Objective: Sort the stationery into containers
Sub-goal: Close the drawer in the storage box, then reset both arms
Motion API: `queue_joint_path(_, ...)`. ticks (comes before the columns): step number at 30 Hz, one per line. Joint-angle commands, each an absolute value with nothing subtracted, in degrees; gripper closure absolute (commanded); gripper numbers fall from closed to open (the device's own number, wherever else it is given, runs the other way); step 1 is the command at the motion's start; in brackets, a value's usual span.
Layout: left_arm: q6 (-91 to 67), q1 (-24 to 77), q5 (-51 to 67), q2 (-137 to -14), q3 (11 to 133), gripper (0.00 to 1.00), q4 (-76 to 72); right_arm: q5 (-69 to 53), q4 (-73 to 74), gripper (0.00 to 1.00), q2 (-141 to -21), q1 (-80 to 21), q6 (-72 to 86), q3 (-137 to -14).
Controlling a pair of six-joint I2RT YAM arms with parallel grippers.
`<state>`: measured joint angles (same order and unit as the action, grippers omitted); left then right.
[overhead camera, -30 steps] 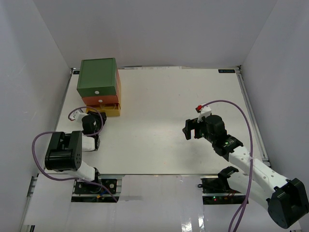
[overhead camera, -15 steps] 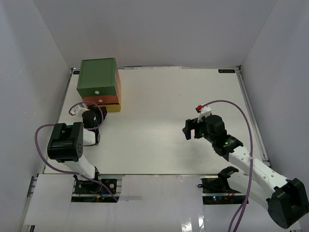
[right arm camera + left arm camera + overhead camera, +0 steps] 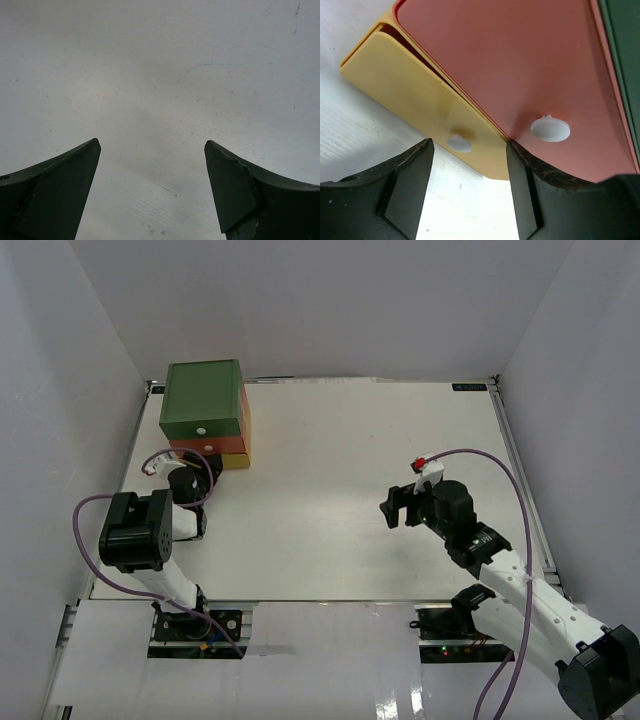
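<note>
The containers are a stacked chest (image 3: 205,420) at the table's back left. Its green top drawer (image 3: 203,400) sits flush above the orange middle drawer (image 3: 210,447) and the yellow bottom drawer (image 3: 236,462). In the left wrist view the yellow drawer front (image 3: 405,85) stands slightly out from under the orange one (image 3: 510,65). My left gripper (image 3: 470,145) is open, and the yellow drawer's white knob (image 3: 459,143) sits just ahead between its fingertips, untouched. The orange drawer's knob (image 3: 550,129) is to the right. My right gripper (image 3: 152,145) hangs open over bare table. The stationery is out of view.
White walls close in the table on the left, back and right. The left arm (image 3: 135,535) is folded close to the chest's front. The right arm (image 3: 480,550) reaches in from the near right, its gripper (image 3: 395,508) over mid-table.
The left gripper has moved forward to the chest and its jaws have spread. The yellow drawer has slid further in under the orange one. The right arm has shifted only slightly.
</note>
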<state>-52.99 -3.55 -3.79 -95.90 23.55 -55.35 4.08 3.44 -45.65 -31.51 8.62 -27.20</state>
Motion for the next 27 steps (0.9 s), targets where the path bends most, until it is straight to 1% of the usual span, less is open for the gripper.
queue_joint_path(1, -53.2, -3.9, -2.6, -96.0, 24.5, 0.29, -57.8, 4.3, 4.7, 0.09, -43.3, -31.3, 8.8, -29.2)
queue_joint_path(6, -55.6, -3.9, -1.2, -92.0, 22.0, 0.26, -55.4, 5.9, 7.6, 0.1, -39.6, -31.3, 8.9, -30.5)
queue_joint_path(8, -56.9, -3.9, -0.8, -87.3, 20.7, 0.25, -51.0, 6.4, 8.6, 0.1, -38.4, -31.2, 8.9, -30.8)
queue_joint_path(9, -56.9, -4.0, -0.5, -85.4, 20.7, 0.24, -48.2, 6.7, 9.1, 0.1, -37.2, -31.2, 8.9, -31.5)
queue_joint_path(10, -56.8, -3.9, -0.4, -83.1, 20.8, 0.23, -41.5, 7.3, 9.7, 0.1, -36.7, -31.3, 8.7, -31.9)
queue_joint_path(12, -54.9, -4.0, -0.4, -75.8, 22.4, 0.2, -33.9, 8.3, 11.5, 0.1, -35.1, -31.2, 8.4, -33.7)
queue_joint_path(13, -54.2, -3.9, -0.5, -73.2, 23.2, 0.18, -25.2, 9.0, 12.2, 0.1, -34.5, -31.3, 8.1, -34.4)
queue_joint_path(14, -51.9, -4.0, -0.5, -68.0, 24.2, 0.17, -21.6, 9.9, 12.8, 0.1, -33.6, -31.2, 8.0, -35.1)
queue_joint_path(15, -50.5, -3.9, -0.4, -65.5, 26.1, 0.16, -14.6, 11.6, 14.5, 0.1, -33.1, -31.2, 7.4, -36.7)
queue_joint_path(16, -48.9, -3.9, -0.4, -63.1, 27.4, 0.15, -10.8, 12.5, 15.2, 0.1, -32.8, -31.3, 7.1, -37.5)
queue_joint_path(18, -42.0, -4.0, 0.1, -57.1, 32.6, 0.1, -4.6, 15.1, 17.0, 0.1, -31.3, -31.3, 6.3, -39.6)
queue_joint_path(19, -39.3, -4.0, 2.4, -55.5, 35.0, 0.07, 2.8, 15.6, 17.4, 0.1, -30.1, -31.3, 5.6, -40.2)
queue_joint_path(20, -34.5, -4.0, 2.9, -54.1, 37.5, 0.02, 6.4, 16.3, 17.9, 0.1, -29.4, -31.3, 5.5, -40.8)
queue_joint_path(21, -32.3, -4.0, 3.9, -51.6, 42.5, 0.02, 12.8, 17.7, 18.5, 0.1, -28.7, -31.3, 5.5, -41.8)
queue_joint_path(23, -28.1, -4.0, 5.4, -49.3, 47.3, 0.02, 18.6, 18.8, 18.7, 0.1, -26.7, -31.4, 4.8, -42.7)
queue_joint_path(24, -24.6, -3.9, 6.1, -47.3, 51.5, 0.02, 23.7, 19.3, 18.7, 0.1, -26.1, -31.3, 4.7, -43.1)
queue_joint_path(27, -20.9, -3.0, 6.7, -43.6, 58.7, 0.02, 32.1, 21.8, 19.4, 0.1, -24.2, -31.4, 3.2, -45.4)
